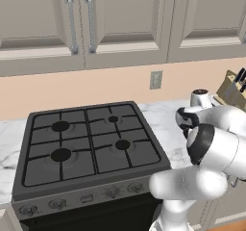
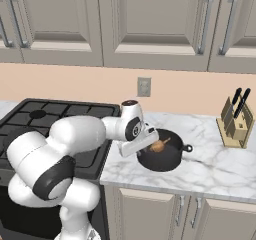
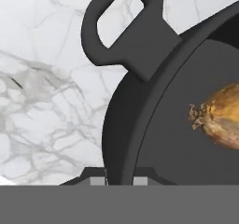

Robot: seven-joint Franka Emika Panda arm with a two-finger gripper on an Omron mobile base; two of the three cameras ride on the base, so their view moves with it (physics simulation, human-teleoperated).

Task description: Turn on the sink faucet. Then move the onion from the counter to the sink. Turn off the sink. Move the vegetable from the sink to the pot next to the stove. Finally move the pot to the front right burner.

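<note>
The small dark pot (image 2: pixel 170 162) stands on the white marble counter (image 2: pixel 215 171) just right of the black stove (image 2: pixel 35 116). The golden-brown onion (image 2: pixel 160 145) lies inside it. My gripper (image 2: pixel 142 150) reaches down from the left and is shut on the pot's left rim. In the hand view the pot's wall (image 3: pixel 126 125) runs up between my fingertips (image 3: pixel 96 181), its loop handle (image 3: pixel 126 36) sticks out over the counter (image 3: pixel 42 101), and the onion (image 3: pixel 224 118) rests on the pot floor at the right edge.
The stove (image 1: pixel 91 143) has black grates; its front right burner (image 1: pixel 122 144) is bare, with knobs along the front. A wooden knife block (image 2: pixel 235 124) stands at the counter's back right. A wall outlet (image 2: pixel 144 87) and upper cabinets are behind.
</note>
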